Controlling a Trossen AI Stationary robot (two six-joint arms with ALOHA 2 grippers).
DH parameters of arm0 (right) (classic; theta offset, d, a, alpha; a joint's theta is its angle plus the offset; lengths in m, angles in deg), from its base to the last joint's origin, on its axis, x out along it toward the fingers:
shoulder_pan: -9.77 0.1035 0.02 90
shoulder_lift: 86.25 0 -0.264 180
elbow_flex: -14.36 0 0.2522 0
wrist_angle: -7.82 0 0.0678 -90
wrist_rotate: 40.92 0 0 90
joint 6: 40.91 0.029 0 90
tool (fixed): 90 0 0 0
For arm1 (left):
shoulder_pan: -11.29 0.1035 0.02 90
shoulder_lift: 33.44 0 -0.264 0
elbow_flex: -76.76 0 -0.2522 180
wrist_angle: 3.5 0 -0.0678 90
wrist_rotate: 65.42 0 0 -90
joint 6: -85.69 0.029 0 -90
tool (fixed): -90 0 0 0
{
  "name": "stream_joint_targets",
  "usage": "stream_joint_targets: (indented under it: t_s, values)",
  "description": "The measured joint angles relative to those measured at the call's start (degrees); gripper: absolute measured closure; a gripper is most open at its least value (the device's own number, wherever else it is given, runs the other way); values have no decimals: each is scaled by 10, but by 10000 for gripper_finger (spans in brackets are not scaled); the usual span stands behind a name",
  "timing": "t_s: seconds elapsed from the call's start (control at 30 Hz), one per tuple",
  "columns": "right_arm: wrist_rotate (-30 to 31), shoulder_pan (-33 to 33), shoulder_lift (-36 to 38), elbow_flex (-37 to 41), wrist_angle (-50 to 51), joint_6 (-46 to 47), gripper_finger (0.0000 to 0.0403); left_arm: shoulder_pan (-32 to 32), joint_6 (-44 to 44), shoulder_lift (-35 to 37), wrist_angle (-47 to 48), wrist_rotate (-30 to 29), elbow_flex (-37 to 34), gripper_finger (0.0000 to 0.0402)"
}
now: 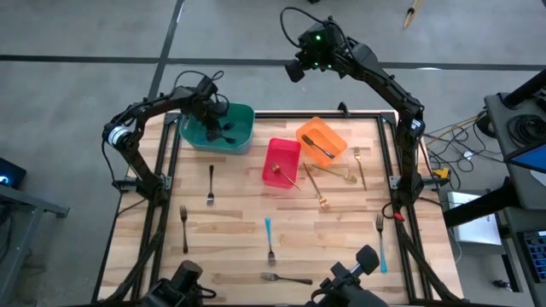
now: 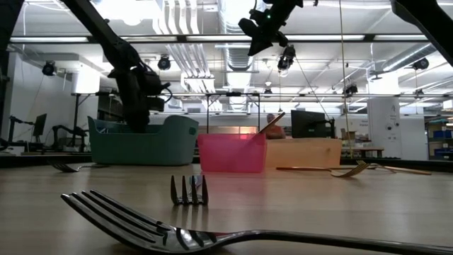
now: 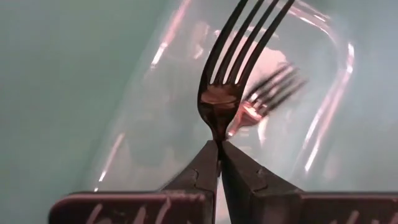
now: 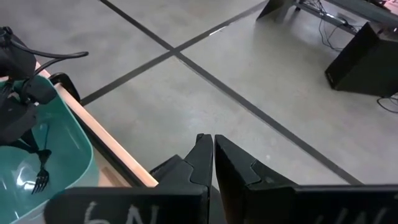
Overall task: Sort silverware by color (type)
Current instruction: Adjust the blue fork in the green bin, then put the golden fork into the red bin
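Left claw (image 3: pixel 219 146) pinches fork (image 3: pixel 230 74) — handle hidden.

Our two dark jointed arms, looped black cables, green light on our right wrist, white scrawled marks behind our black wedge-shaped fingers (image 3: pixel 239 171)

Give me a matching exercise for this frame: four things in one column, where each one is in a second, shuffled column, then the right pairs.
Things:
1. dark fork in the left pincer
2. gold fork
3. right pincer
4. blue-handled fork

Places:
A. lying flat on the table
B. raised above the floor, past the table's far edge
C. inside the teal bin
D. leaning out of the red bin

Pairs: 1-C, 2-D, 3-B, 4-A
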Motion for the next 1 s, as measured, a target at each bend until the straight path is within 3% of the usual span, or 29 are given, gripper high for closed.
stream_joint_targets:
  t_s: [0.13, 0.3, 0.5, 1.0]
  values:
    - [0, 0, 0, 0, 0, 6, 394, -3, -18, 0, 29, 5, 19, 401]
    - [0, 0, 0, 0, 0, 8, 394, -16, 29, 0, 98, 10, 86, 401]
    - [0, 9, 0, 0, 1, 31, 394, -15, 108, -2, 107, -22, 134, 401]
    - [0, 23, 0, -1, 1, 17, 394, -17, 184, -2, 92, -46, 120, 401]
